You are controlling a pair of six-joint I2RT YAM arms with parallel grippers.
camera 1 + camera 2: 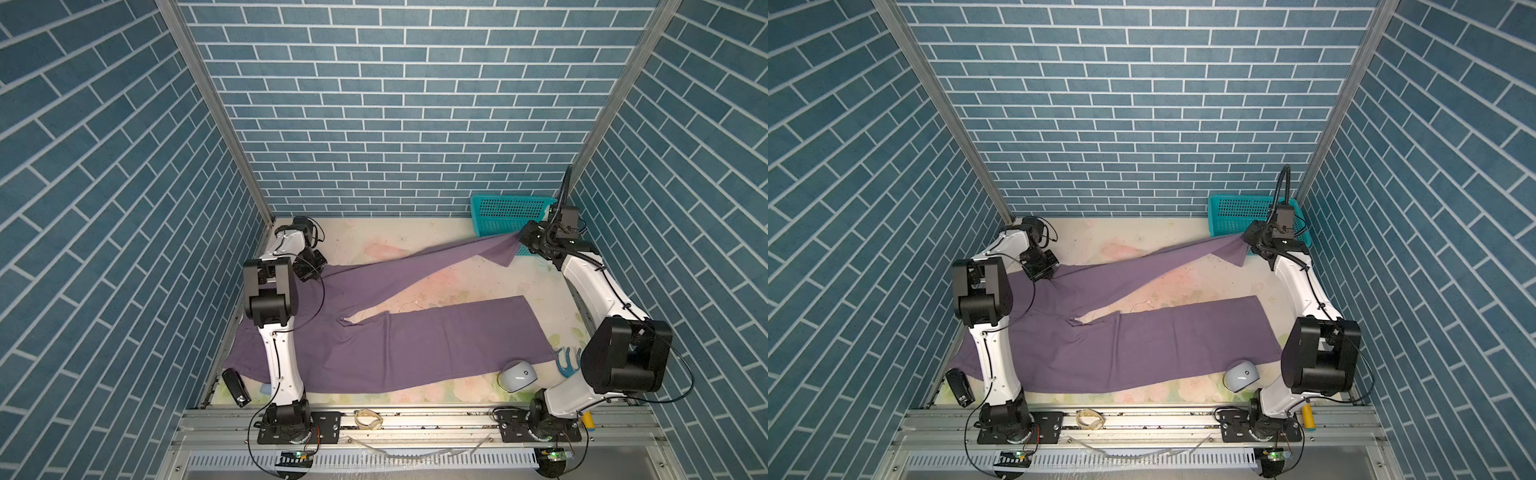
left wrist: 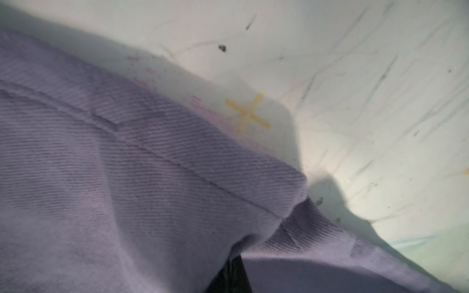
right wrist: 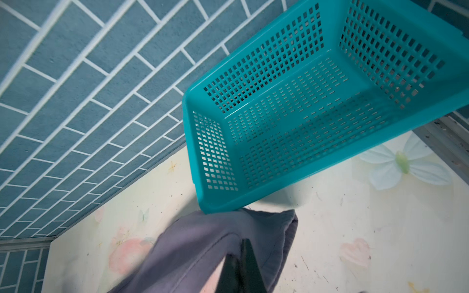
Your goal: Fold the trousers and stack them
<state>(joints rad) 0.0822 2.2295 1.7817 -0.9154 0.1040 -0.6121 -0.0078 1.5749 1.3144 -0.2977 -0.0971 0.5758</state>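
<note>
**Trousers** (image 1: 374, 349): one pair, dusty purple, spread across the tabletop (image 1: 415, 245). In both top views the near leg lies flat along the front. The far leg rises in a taut diagonal towards the back right corner.

**Left tool** (image 1: 319, 274): at the waist end, back left. The top views do not show how its jaws stand. The left wrist view shows cloth bunched against a dark finger (image 2: 229, 276), with the tool closed on the trousers (image 2: 127, 177). Only this view gives the twill weave and a yellow cross mark (image 2: 247, 114) on the tabletop.

**Right tool** (image 1: 520, 240): closed on the hem of the raised leg, just in front of the basket (image 1: 507, 212). The right wrist view shows its dark fingers (image 3: 247, 263) pinching the folded hem. This view also gives the basket's perforated floor and walls (image 3: 291, 121) and a white flower print (image 3: 403, 165).

**Sundries, top views only:** a white domed object (image 1: 518, 375) at the front right, and a black device (image 1: 235, 386) at the front left.
</note>
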